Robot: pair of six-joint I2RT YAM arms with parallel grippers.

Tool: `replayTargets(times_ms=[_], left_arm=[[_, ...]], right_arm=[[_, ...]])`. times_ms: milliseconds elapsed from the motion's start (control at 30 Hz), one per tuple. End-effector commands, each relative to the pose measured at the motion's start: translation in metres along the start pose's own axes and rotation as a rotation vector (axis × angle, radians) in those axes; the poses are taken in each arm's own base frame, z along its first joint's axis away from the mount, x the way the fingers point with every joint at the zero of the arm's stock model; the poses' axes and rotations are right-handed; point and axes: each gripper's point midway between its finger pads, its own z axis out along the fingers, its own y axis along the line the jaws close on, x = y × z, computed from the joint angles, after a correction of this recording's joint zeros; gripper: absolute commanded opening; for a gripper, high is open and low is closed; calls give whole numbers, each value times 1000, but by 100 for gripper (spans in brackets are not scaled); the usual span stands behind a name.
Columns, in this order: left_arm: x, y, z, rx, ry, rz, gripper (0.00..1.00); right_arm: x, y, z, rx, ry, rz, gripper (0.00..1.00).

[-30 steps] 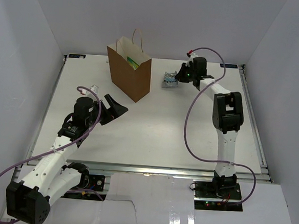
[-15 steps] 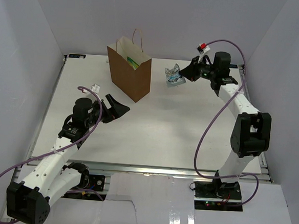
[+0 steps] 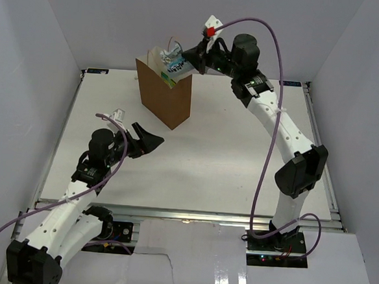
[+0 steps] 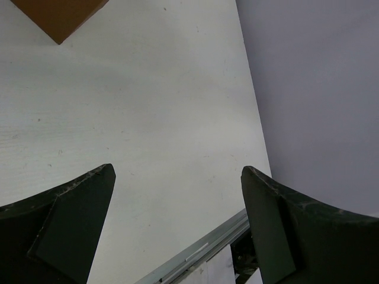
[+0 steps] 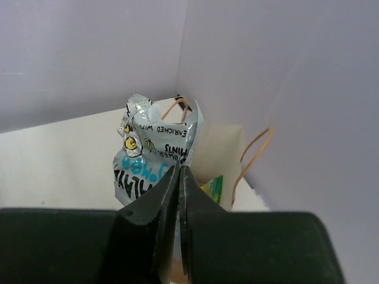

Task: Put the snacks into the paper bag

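Observation:
The brown paper bag (image 3: 165,98) stands upright at the back of the table, with a yellow-green snack packet (image 3: 170,81) showing inside it. My right gripper (image 3: 190,63) hangs over the bag's open mouth, shut on a grey-blue snack packet (image 3: 174,65). In the right wrist view the packet (image 5: 155,148) sticks up past the closed gripper (image 5: 179,168), in front of the bag's pale inside (image 5: 224,148) and the yellow-green packet (image 5: 212,188). My left gripper (image 3: 152,139) is open and empty, well above the table in front of the bag. In its own view the gripper (image 4: 177,171) sees only a bottom corner of the bag (image 4: 59,15).
White enclosure walls (image 3: 47,34) close in the table on three sides. The metal rail (image 4: 201,251) of the table's near edge shows between my left fingers. A purple cable (image 3: 274,44) arcs above my right arm.
My right arm has lifted the grey-blue packet off the table to the right of the bag and carried it up and left to above the bag's mouth. The left arm has barely shifted.

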Motion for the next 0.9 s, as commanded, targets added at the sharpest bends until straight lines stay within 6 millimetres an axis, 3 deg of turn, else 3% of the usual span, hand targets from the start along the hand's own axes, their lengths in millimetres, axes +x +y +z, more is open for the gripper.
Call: replayTargets(times_ms=[0, 100, 233, 433, 533, 567, 700, 733, 800, 833, 867], left_arm=[[0, -7, -12, 30, -23, 7, 98], [1, -7, -21, 29, -49, -1, 98], [0, -8, -29, 28, -75, -8, 98], [0, -9, -30, 27, -74, -7, 98], [-2, -10, -28, 27, -69, 3, 98], [-2, -10, -28, 27, -71, 5, 98], [-3, -10, -29, 28, -81, 10, 98], [-3, -10, -30, 29, -80, 17, 98], [-4, -11, -30, 30, -81, 26, 98], [-5, -11, -31, 28, -82, 50, 98], [-7, -11, -32, 12, -76, 64, 98]], right_arm=[[1, -44, 15, 202, 24, -107, 8], [-7, -49, 27, 253, -3, -188, 8], [7, -54, 40, 290, 11, -225, 8], [26, -43, 56, 334, 16, -289, 8], [31, -36, 58, 328, 26, -284, 28], [31, -35, 57, 328, 30, -277, 45], [20, -36, 45, 342, 28, -255, 65], [9, -37, 38, 346, 18, -246, 67], [14, -39, 24, 330, 60, -176, 83], [5, -38, 14, 320, 61, -154, 90], [14, -44, -1, 320, 94, -83, 91]])
